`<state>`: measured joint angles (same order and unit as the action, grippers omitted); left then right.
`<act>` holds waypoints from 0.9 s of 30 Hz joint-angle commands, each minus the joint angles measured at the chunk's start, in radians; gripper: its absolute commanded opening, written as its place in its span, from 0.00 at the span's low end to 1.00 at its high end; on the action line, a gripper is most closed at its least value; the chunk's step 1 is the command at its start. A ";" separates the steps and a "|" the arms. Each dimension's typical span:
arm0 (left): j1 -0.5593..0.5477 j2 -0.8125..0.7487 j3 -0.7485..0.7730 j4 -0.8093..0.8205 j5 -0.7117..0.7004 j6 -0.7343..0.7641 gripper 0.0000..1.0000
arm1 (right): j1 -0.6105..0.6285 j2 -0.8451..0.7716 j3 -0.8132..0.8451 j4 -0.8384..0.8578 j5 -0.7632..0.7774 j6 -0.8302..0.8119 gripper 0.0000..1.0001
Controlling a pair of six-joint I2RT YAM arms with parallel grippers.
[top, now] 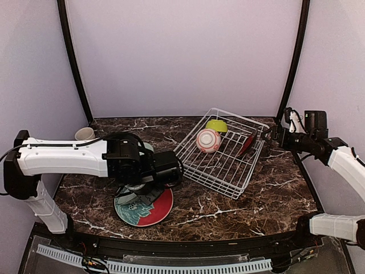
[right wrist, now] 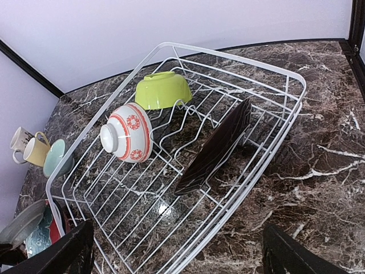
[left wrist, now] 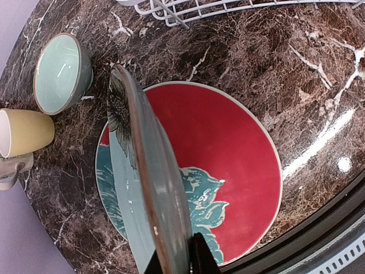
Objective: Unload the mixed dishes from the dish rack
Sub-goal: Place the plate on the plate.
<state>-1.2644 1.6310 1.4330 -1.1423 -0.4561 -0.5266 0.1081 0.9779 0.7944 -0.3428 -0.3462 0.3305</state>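
Note:
My left gripper [left wrist: 182, 260] is shut on the rim of a pale-green flowered plate [left wrist: 151, 182]. It holds the plate on edge just above a red floral plate [left wrist: 234, 165] that lies flat on the table [top: 157, 210]. The dish rack [right wrist: 228, 59], a white wire basket, holds a lime bowl [right wrist: 163, 89], a pink-striped bowl [right wrist: 128, 140] on its side and a black plate [right wrist: 217, 148] leaning in the wires. My right gripper [right wrist: 177, 257] hovers open by the rack's far right corner, with nothing between its fingers. In the top view it is at the rack's right side [top: 272, 135].
A mint bowl [left wrist: 60, 71], a yellow mug [left wrist: 25, 132] and a beige mug [left wrist: 11, 168] stand on the dark marble table at the far left. The table's front edge runs close to the red plate. Dark frame posts rise at both back corners.

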 commanded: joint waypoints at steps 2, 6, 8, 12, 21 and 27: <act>-0.010 0.047 -0.014 -0.040 0.002 -0.048 0.01 | -0.002 0.008 -0.003 0.037 -0.025 0.011 0.99; -0.017 0.070 -0.029 -0.001 0.049 -0.035 0.10 | -0.003 0.014 0.000 0.037 -0.028 0.013 0.99; -0.018 0.073 -0.046 0.022 0.082 -0.034 0.16 | -0.002 0.010 0.000 0.033 -0.028 0.012 0.99; -0.020 0.074 -0.090 0.082 0.149 -0.046 0.25 | -0.003 -0.008 -0.005 0.034 -0.022 0.012 0.99; -0.022 0.080 -0.145 0.159 0.194 -0.050 0.35 | -0.002 -0.015 -0.005 0.025 -0.014 0.003 0.99; -0.022 0.061 -0.198 0.228 0.201 -0.045 0.44 | -0.002 -0.013 -0.012 0.014 -0.005 -0.001 0.99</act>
<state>-1.2934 1.7111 1.2751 -0.9680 -0.2840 -0.5644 0.1081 0.9703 0.7944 -0.3382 -0.3618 0.3340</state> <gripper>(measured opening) 0.421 0.986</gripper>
